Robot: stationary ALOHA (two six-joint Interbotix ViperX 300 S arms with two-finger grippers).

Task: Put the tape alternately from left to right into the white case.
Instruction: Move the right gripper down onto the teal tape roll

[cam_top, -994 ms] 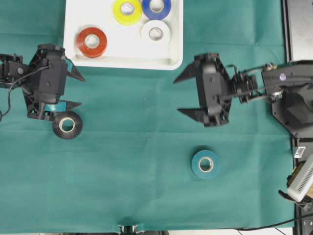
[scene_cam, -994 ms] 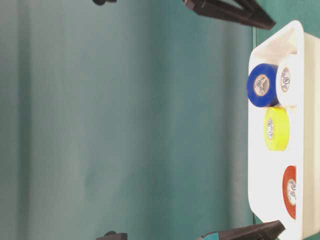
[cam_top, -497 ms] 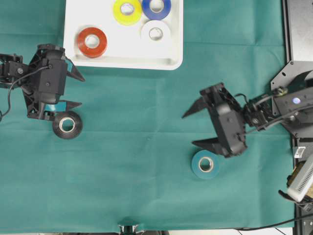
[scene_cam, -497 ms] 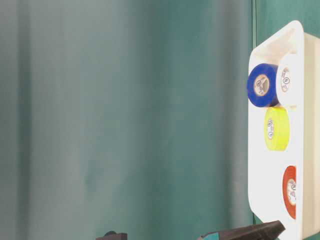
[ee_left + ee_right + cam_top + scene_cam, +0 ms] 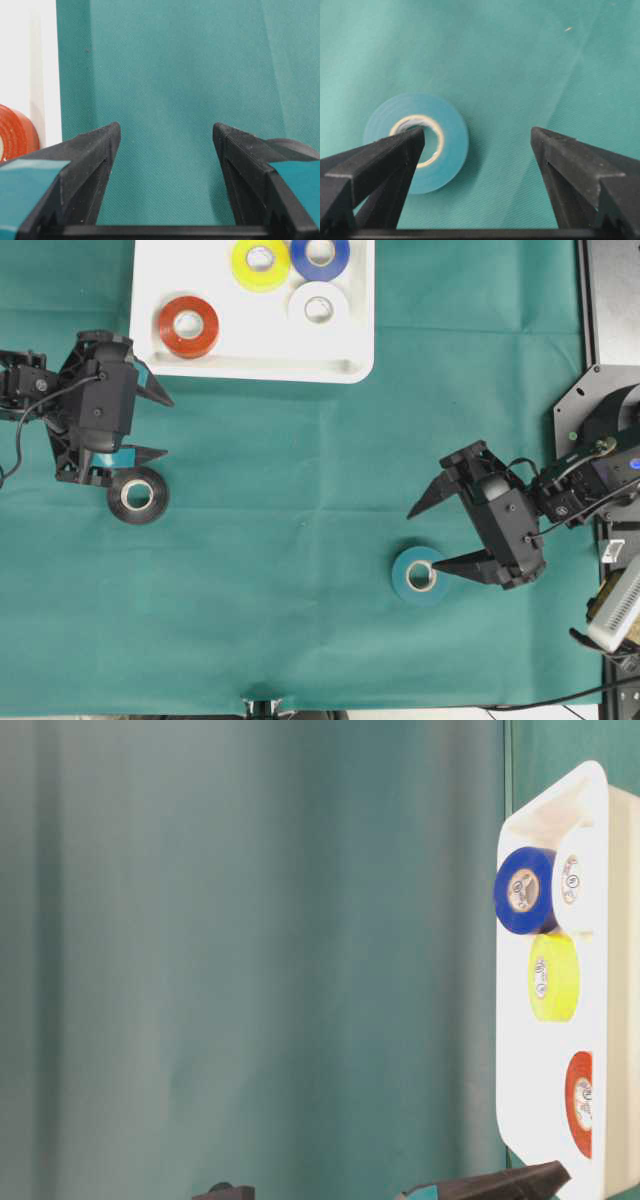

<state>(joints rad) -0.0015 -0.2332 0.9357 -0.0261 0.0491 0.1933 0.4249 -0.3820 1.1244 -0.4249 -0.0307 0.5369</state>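
The white case (image 5: 250,365) lies at the back and holds a red-orange roll (image 5: 188,326), a yellow roll (image 5: 261,262), a blue roll (image 5: 320,254) and a white roll (image 5: 318,306). A black roll of tape (image 5: 137,495) lies flat on the cloth just in front of my left gripper (image 5: 168,427), which is open and empty. A teal roll (image 5: 420,576) lies flat toward the front right. My right gripper (image 5: 421,544) is open over it. In the right wrist view one fingertip (image 5: 412,140) covers the core of the teal roll (image 5: 445,150); the other stands over bare cloth.
Green cloth (image 5: 290,470) covers the table. A dark metal frame (image 5: 610,300) and arm base stand along the right edge, with a pale object (image 5: 615,610) below them. In the left wrist view the case's rim (image 5: 47,75) and red-orange roll (image 5: 15,132) sit at the left.
My right gripper has swung from beside the case's front right corner toward the front and now hangs over the teal roll, still open. The left arm and all rolls have not moved.
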